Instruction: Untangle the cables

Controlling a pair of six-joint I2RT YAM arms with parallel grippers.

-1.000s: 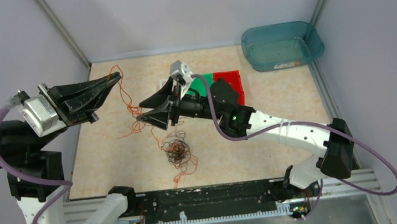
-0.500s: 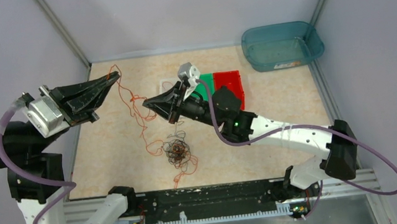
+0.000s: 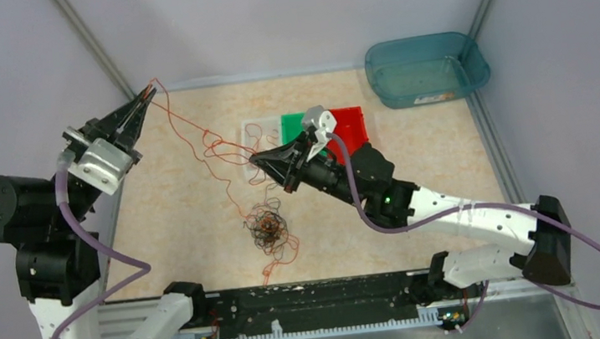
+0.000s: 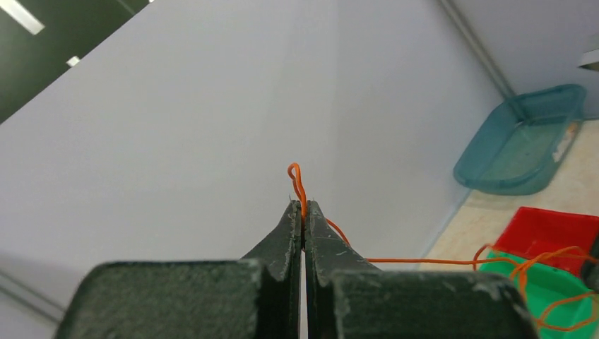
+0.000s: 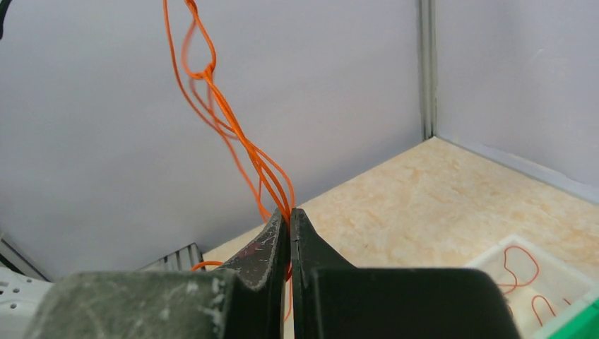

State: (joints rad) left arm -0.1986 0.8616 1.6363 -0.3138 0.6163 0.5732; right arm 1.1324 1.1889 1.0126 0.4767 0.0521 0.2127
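Note:
A thin orange cable (image 3: 196, 134) stretches in the air between my two grippers. My left gripper (image 3: 147, 94) is raised at the far left and shut on one end of it (image 4: 299, 185). My right gripper (image 3: 255, 159), over the middle of the table, is shut on a bunch of the orange strands (image 5: 244, 148). Below it a knot of dark and orange cables (image 3: 267, 225) lies on the table, with orange loops trailing toward the front edge.
White (image 3: 247, 129), green (image 3: 292, 125) and red (image 3: 349, 122) bins stand behind the right gripper; an orange wire lies in the white one. A teal tub (image 3: 425, 70) sits at the back right. Grey walls close three sides.
The right gripper has shut on the orange strands and moved right. The left gripper has swung up toward the back left corner, pulling the orange cable out longer.

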